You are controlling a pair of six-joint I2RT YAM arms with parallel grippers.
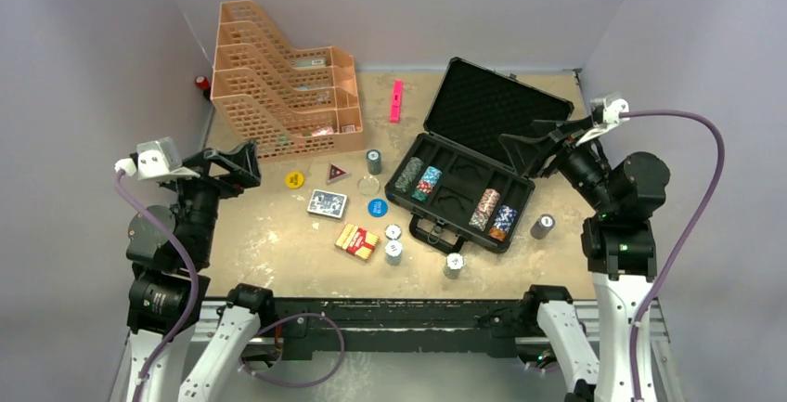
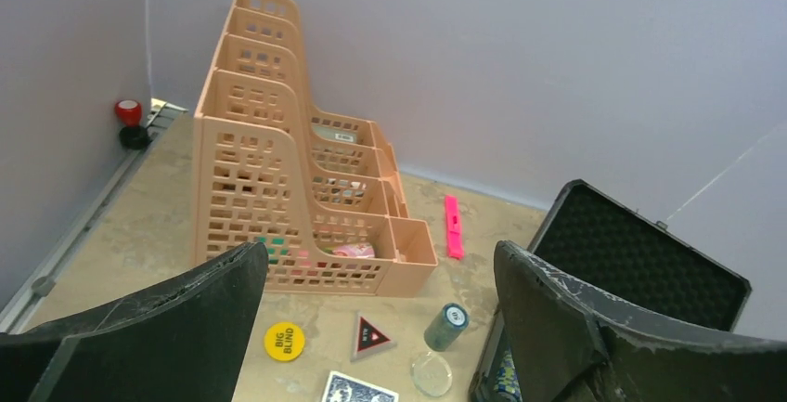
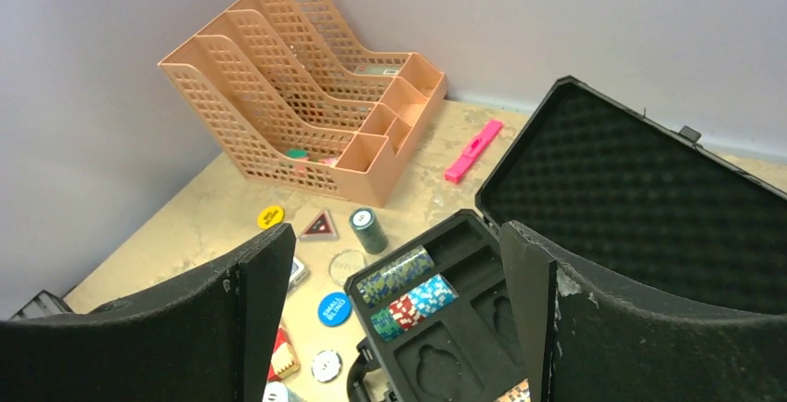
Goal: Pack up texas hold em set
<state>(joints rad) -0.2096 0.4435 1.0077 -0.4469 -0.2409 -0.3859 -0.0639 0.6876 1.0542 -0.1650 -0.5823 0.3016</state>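
Nearest the camera, two arm bases sit at the near edge of the counter (image 1: 274,239), one arm rising on each side. At the left edge hovers the left hand (image 1: 252,165), fingers spread wide with nothing between them. On the right, the right hand (image 1: 520,154) hovers over the back right corner of the black case (image 1: 461,182), equally wide and empty.

That case lies open, right of centre, with its foam-lined lid (image 1: 492,105) propped up towards the back wall and its handle (image 1: 432,233) facing the arms. Its long axis slants from back left to front right. Striped chip rows (image 1: 419,178) fill the foam slots at both ends, while the middle slots are bare.

Most loose pieces lie on the counter between the left hand and the case:
- a blue deck (image 1: 328,203)
- a red deck (image 1: 357,240)
- a yellow button (image 1: 294,179)
- a triangular button (image 1: 337,174)
- a blue button (image 1: 378,207)
- a dark chip stack (image 1: 373,161)
- two white-topped chip stacks (image 1: 394,252) and a flat white disc near the handle

All of these sit to the right of the left hand, which looks the nearer one for the two decks and the yellow and triangular buttons. One grey chip stack (image 1: 543,226) stands just right of the case, closer to the right hand.
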